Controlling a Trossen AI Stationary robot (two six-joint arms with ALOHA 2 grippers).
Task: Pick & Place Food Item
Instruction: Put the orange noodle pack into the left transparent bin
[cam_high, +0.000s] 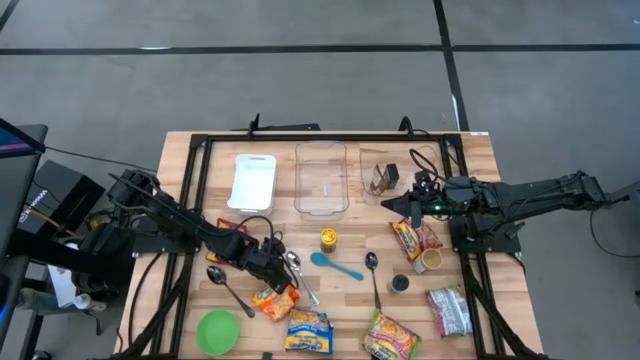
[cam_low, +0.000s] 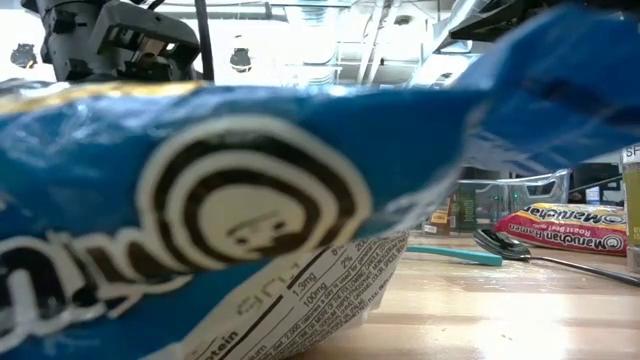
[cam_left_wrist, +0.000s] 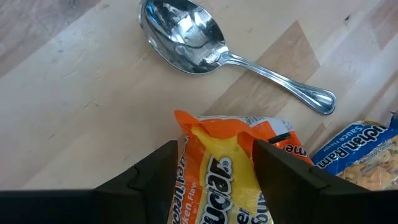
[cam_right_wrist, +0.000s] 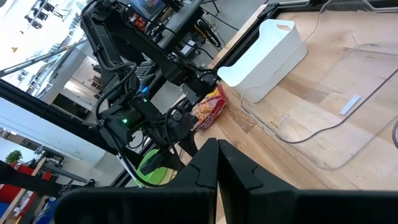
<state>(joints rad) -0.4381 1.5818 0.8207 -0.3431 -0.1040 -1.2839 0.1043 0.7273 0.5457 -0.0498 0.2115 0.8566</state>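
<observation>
Orange packet (cam_left_wrist: 233, 168): a crinkled foil noodle packet, orange with a yellow panel and dark lettering, lying flat on the worktop (cam_left_wrist: 74, 118) near the front left, just beside a blue packet (cam_high: 309, 331).
Left gripper (cam_left_wrist: 214, 168): down at the packet, its two dark fingers standing wide apart on either side of the packet's upper end; released, not yet pinching. Judged as lined up for a grasp across the packet's narrow width.
Why so placed: the packet lies flat and thin, so straddling an end seems the way to get foil between the fingers.
Spoon (cam_left_wrist: 205, 43): steel, bowl up, just beyond the packet and apart from it; likely clear of the grasp.
Clear tray (cam_high: 321, 178): farther back at the worktop's middle, beside a white bin (cam_high: 252, 181); either may be the drop spot, I cannot tell which.
Right gripper (cam_high: 405, 204): clenched and empty, waiting over the far right of the worktop.
</observation>
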